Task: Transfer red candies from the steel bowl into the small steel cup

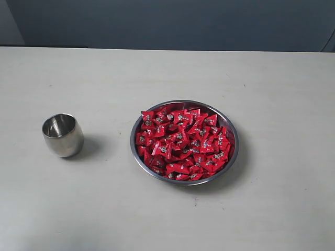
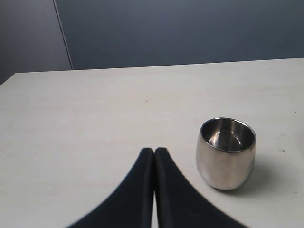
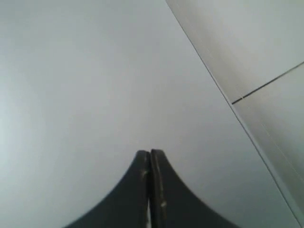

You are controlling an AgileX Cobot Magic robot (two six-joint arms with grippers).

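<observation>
The wide steel bowl (image 1: 230,123) sits right of the table's middle, heaped with many red candies (image 1: 182,144). To its left the small steel cup (image 1: 62,135) stands upright with nothing inside. The left wrist view shows that cup (image 2: 226,153) close beside my left gripper (image 2: 154,151), whose black fingers are pressed together, shut and holding nothing. My right gripper (image 3: 150,153) is shut too, facing only a plain grey wall; neither bowl nor cup appears in its view. Neither gripper shows in the exterior view.
The pale table (image 1: 104,78) runs back to a dark blue-grey wall (image 1: 172,23). A seam between wall panels (image 3: 266,85) crosses the right wrist view.
</observation>
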